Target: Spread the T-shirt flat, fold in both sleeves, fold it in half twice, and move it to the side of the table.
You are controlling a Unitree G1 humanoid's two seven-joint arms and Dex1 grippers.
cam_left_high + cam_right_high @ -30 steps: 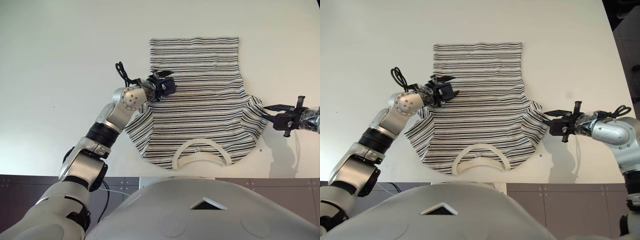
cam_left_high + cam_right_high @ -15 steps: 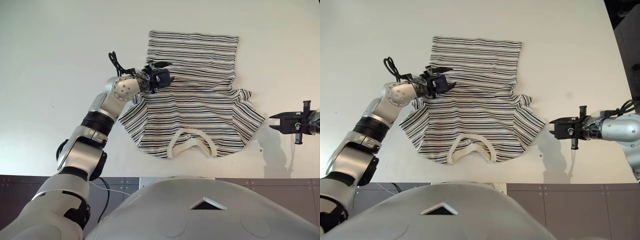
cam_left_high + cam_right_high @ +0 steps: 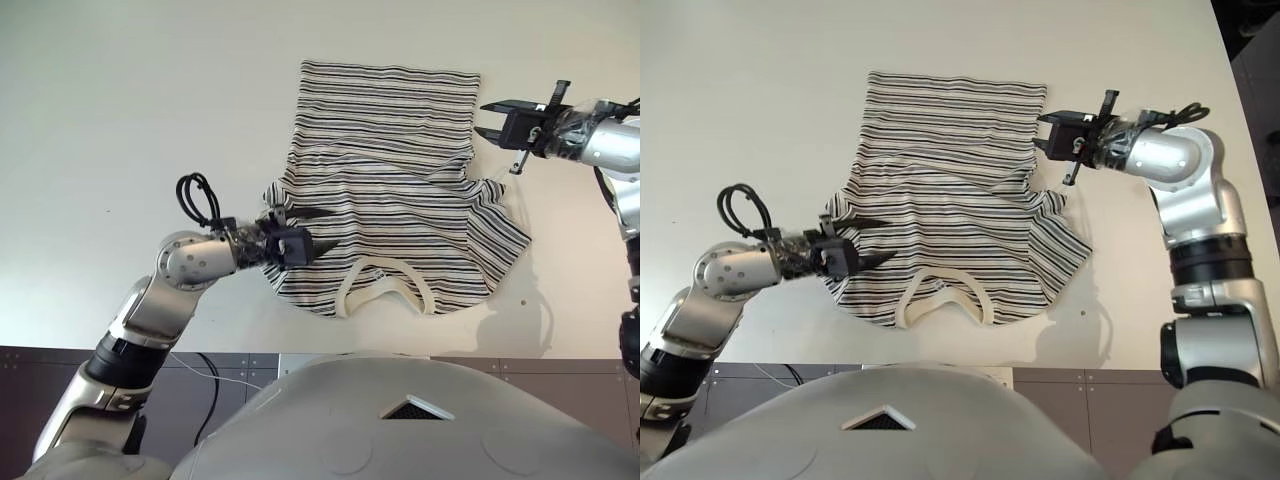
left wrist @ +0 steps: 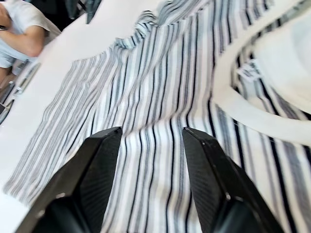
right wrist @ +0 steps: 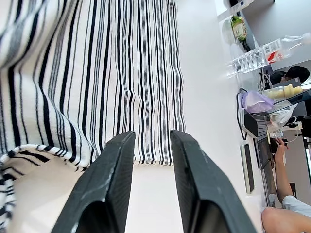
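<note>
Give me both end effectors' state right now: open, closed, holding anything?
Left end effector: open, holding nothing, over the T-shirt.
Right end effector: open, holding nothing, at the T-shirt's right edge.

Your two head views look forward and down from over the table's near edge. They sit far enough back to take in most of the table (image 3: 120, 120) and the whole T-shirt (image 3: 400, 170), and both share that scene, slightly offset sideways. Your left wrist view looks past the left gripper (image 4: 151, 133), close above the shirt's collar end, facing the table's right edge. Your right wrist view looks past the right gripper (image 5: 153, 133), close over the hem end, with the far edge alongside.
</note>
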